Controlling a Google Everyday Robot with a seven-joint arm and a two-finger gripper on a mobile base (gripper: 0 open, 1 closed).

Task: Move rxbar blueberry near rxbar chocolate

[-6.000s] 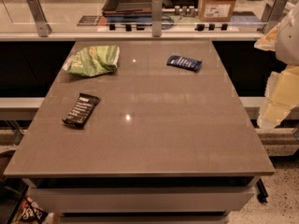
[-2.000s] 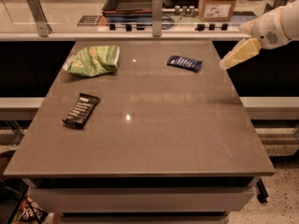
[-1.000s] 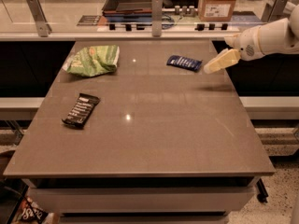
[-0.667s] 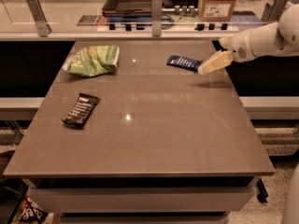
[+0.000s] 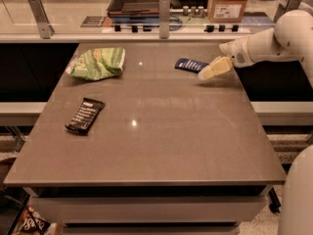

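Observation:
The rxbar blueberry (image 5: 190, 65), a dark blue bar, lies flat at the far right of the grey table (image 5: 156, 131). The rxbar chocolate (image 5: 85, 115), a black bar with white text, lies at the left middle of the table. My gripper (image 5: 203, 75) comes in from the right on a white arm, its cream fingers (image 5: 214, 68) low over the table just right of the blueberry bar, tips at the bar's near right corner. It holds nothing.
A green chip bag (image 5: 97, 62) lies at the far left of the table. Behind the table runs a counter with metal posts (image 5: 165, 10), a dark tray (image 5: 138, 1) and a cardboard box (image 5: 229, 4). The robot's white body (image 5: 298, 199) shows at bottom right.
My gripper has come in from the right edge, swung down and left across the far right of the table, and now sits right beside the blueberry bar. The bars and bag have not moved.

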